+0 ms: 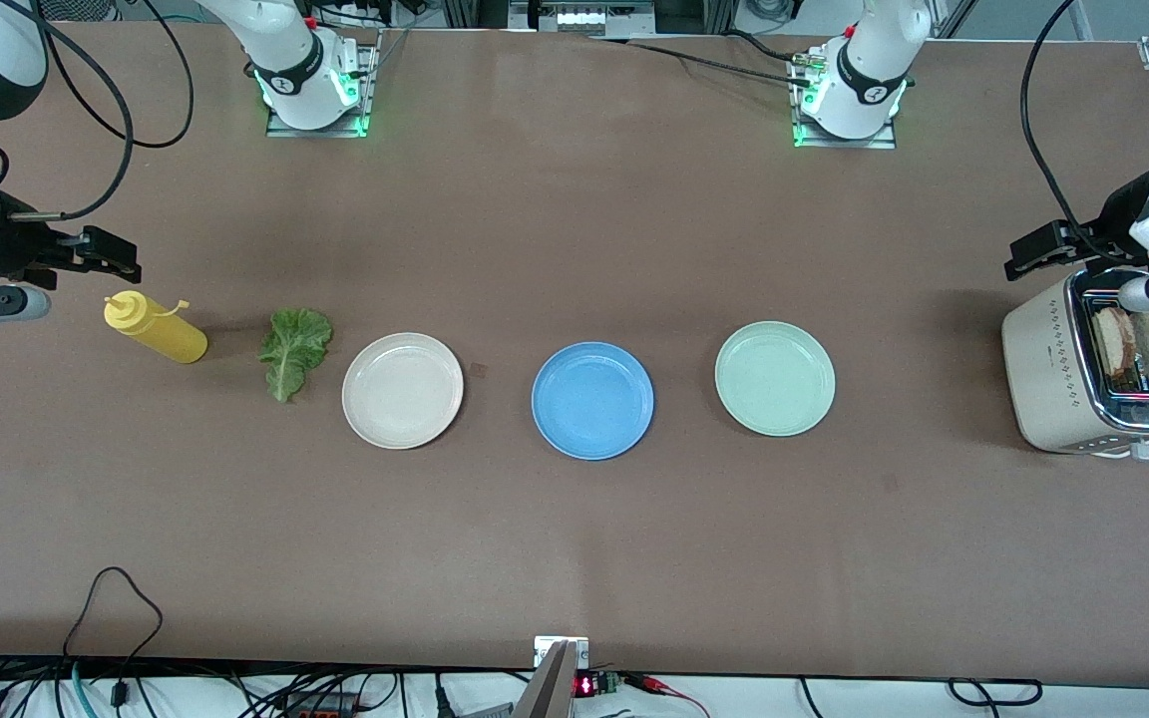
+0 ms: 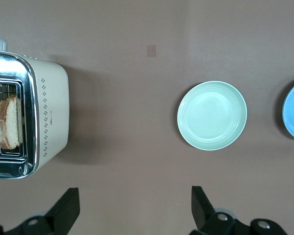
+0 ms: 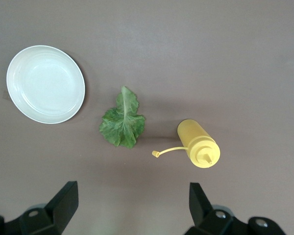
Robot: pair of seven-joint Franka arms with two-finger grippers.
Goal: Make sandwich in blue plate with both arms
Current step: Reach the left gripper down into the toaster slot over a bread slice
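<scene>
Round mid-blue plate [image 1: 591, 400] sitting bare between beige and green plates, toasted bread slices [image 1: 1141, 341] seemingly resting in cream toaster [image 1: 1053, 369], left gripper [image 2: 135, 208] hovering wide beside it, right gripper [image 3: 132, 205] hanging wide over crinkled green lettuce leaf [image 1: 293, 350]

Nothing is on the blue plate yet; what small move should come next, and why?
Probably lower the open left tool onto a bread slice standing in the toaster. The blue plate is bare, and bread forms the base. The right tool, also open, waits over the mustard bottle and lettuce.
</scene>
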